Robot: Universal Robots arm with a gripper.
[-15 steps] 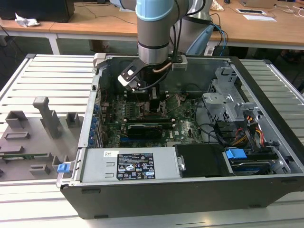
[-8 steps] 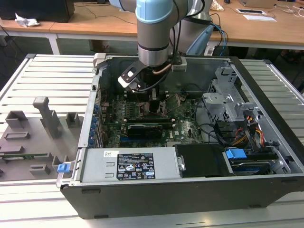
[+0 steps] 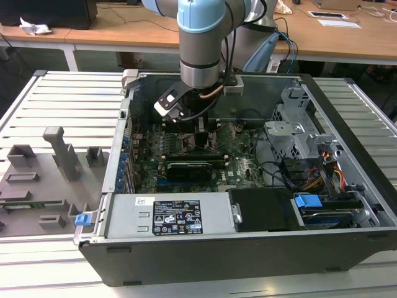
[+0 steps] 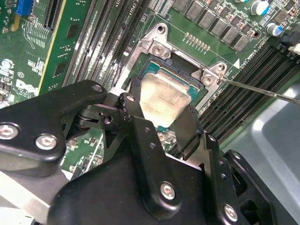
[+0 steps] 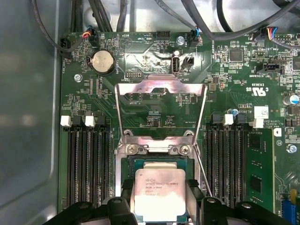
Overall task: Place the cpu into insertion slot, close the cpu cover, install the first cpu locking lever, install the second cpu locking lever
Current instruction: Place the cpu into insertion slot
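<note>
cpu (image 5: pixel 159 194), pale metal top, clamped on two opposite edges by the closed fingers (image 4: pixel 136 105) of the gripper (image 4: pixel 164 112), at or just over the insertion slot (image 5: pixel 154 161), cpu cover (image 5: pixel 159 88) swung open, memory slots (image 5: pixel 89 164) on both sides, in the exterior view long black card (image 3: pixel 192 166) at 6 o'clock of the gripper

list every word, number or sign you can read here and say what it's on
cpu: faint print on its metal top, too small to read
green circuit board: 'US' beside the UL mark; other white lettering, mostly too small to read reliably
black sticker in the exterior view: blurred, unreadable
Little else can be quoted with confidence.
</note>
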